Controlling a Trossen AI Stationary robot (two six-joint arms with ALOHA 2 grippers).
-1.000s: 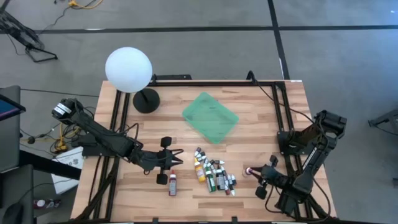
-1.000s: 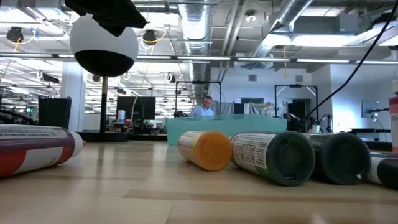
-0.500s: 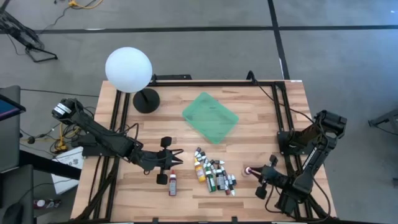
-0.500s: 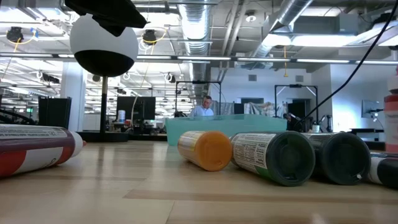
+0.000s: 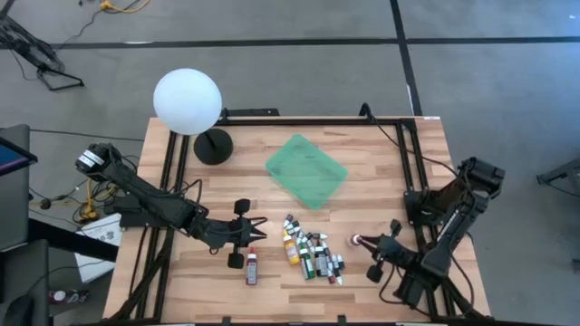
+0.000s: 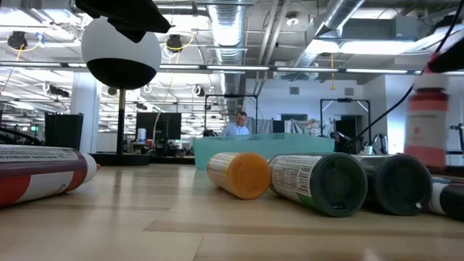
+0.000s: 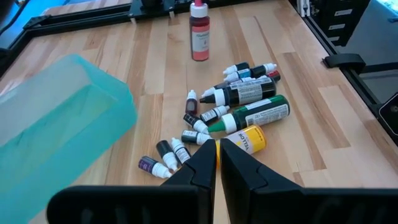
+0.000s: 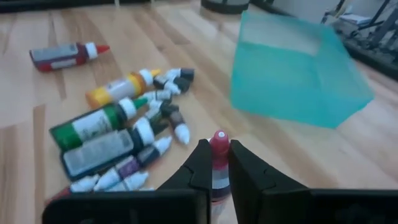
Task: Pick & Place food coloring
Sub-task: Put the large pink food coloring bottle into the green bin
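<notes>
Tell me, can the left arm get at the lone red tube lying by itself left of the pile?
Probably yes. The left hand sits shut, just above the red tube in the high view, bare wood between them. The pile lies off to one side; the right hand is beyond it.

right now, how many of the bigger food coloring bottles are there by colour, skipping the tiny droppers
yellow: 1, the yellow bottle
green: 1, the green bottle
dark: 1, the dark bottle
red: 2, the lying red bottle apart from the pile, and the held red bottle upright in the right gripper
total: 5
</notes>
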